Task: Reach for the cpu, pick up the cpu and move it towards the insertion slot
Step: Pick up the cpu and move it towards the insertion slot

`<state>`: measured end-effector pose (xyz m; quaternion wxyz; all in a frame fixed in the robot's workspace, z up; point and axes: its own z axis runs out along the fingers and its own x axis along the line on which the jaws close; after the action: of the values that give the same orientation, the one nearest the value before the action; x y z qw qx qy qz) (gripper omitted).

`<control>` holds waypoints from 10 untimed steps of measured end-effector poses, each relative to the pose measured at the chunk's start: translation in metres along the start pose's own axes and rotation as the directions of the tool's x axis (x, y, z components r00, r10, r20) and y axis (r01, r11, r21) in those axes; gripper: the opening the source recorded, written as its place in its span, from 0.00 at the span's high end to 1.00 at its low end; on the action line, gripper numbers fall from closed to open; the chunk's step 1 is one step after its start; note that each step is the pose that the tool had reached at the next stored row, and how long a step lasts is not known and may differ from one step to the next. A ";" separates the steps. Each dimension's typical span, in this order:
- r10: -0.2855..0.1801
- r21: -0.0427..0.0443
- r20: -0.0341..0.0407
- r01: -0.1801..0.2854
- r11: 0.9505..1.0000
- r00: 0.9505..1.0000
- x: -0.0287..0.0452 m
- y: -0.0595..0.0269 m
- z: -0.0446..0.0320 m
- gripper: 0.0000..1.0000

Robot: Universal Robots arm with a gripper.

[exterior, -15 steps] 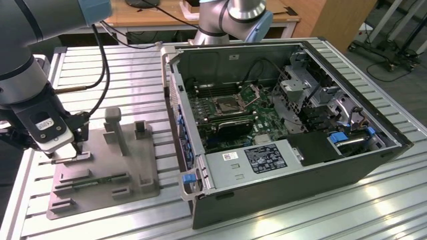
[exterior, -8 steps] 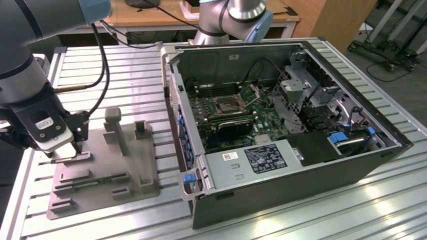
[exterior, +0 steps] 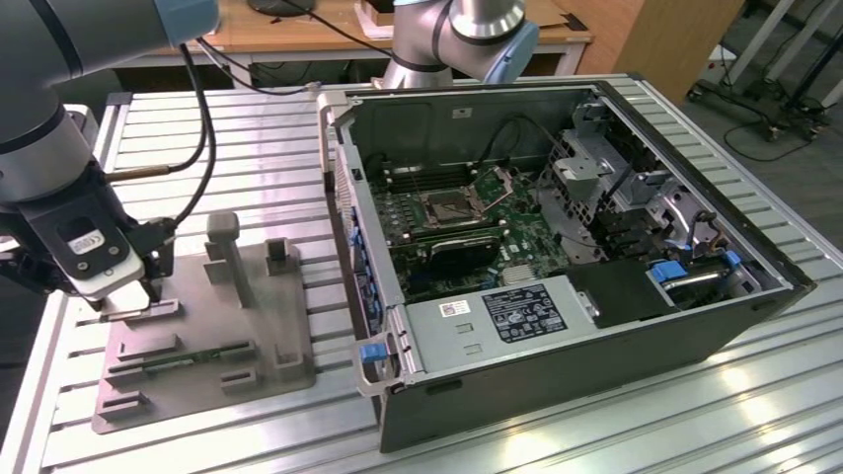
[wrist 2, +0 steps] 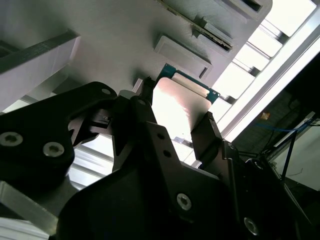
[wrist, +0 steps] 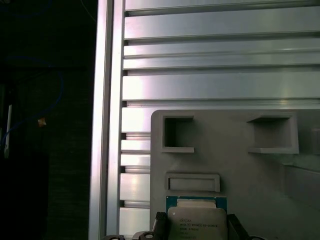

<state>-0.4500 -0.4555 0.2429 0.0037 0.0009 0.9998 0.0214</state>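
In the exterior view, the arm stands at the exterior view's left, and the gripper (exterior: 132,301) is lowered at the left, far part of the grey tray (exterior: 211,380), which lies on the slatted metal table (exterior: 554,434). A narrow green memory stick (exterior: 197,357) lies in the tray just to the right of the gripper. Well apart, toward the exterior view's right, the open computer case (exterior: 567,336) holds the green board with the insertion slot (exterior: 448,207), its metal flap raised. In the second wrist view, the gripper (wrist 2: 176,122) has its dark fingers (wrist 2: 210,135) set against two opposite edges of the cpu (wrist 2: 177,100), pinching it; the chip's pale metal top faces the camera, close above the tray (wrist 2: 115,45). In the first wrist view, the cpu (wrist: 196,220) sits between the fingertips of the gripper (wrist: 196,229) at the tray's (wrist: 225,165) edge, beside a small raised block; whether it has left the tray I cannot tell.
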 end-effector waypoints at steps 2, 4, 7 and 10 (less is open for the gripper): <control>0.000 0.000 0.000 0.000 1.000 1.000 0.0000 0.0000 -0.0004 0.46; 0.000 0.000 0.000 0.000 1.000 1.000 0.0000 0.0001 -0.0009 0.46; 0.000 0.000 0.000 0.000 1.000 1.000 0.0000 0.0001 -0.0015 0.46; 0.000 0.000 0.000 0.000 1.000 1.000 0.0000 0.0001 -0.0019 0.46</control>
<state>-0.4500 -0.4555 0.2449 0.0038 0.0009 0.9998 0.0215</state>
